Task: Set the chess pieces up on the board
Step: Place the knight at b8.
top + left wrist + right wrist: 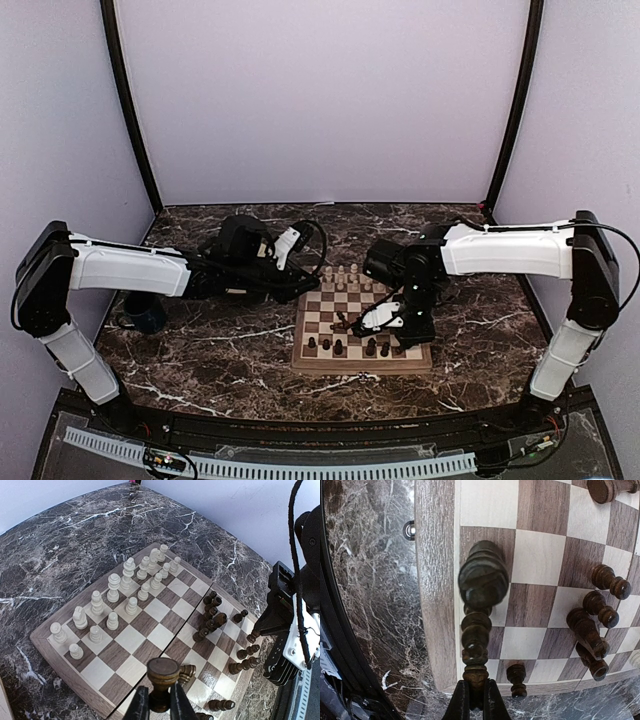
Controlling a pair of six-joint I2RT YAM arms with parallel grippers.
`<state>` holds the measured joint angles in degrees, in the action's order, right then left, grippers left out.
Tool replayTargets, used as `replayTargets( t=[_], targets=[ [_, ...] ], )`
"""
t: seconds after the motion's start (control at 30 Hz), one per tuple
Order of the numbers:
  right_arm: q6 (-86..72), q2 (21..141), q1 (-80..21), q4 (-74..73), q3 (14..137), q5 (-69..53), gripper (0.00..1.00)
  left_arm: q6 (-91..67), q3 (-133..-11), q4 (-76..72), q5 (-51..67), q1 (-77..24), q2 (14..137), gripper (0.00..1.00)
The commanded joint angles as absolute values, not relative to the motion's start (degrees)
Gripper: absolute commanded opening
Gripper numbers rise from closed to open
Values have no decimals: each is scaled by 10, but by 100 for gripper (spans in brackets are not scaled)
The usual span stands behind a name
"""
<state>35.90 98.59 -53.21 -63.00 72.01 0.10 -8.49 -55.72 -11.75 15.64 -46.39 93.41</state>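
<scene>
The board point(360, 364) lies on the marble table point(220, 340) between the two arms. The cream pieces point(114, 587) stand in two rows along its far side. The dark pieces point(210, 620) are on the near half, not in order, and some of them lie on their side. The left claw point(160, 705) is pinching a brown piece point(162, 672) with its round end toward the camera, above the left edge of the board. The right claw point(476, 700) is pinching a tall dark piece point(476, 630) over a border square.
</scene>
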Motion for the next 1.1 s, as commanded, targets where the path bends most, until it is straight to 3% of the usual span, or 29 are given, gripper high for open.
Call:
replayTargets(
  t=[0.0, 0.23, 0.6, 1.07],
  targets=[
    [353, 991, -541, -633, 721, 2, 4, -93, -547, -131, 167, -461, 919, 1],
    [352, 999, -546, -628, 715, 1, 9, -94, -545, -132, 169, -461, 919, 1],
    [347, 996, -548, -620, 716, 11, 29, -93, -546, -133, 169, -461, 920, 1],
    [342, 999, -548, -618, 729, -43, 28, -92, -548, -134, 171, -461, 923, 1]
  ],
)
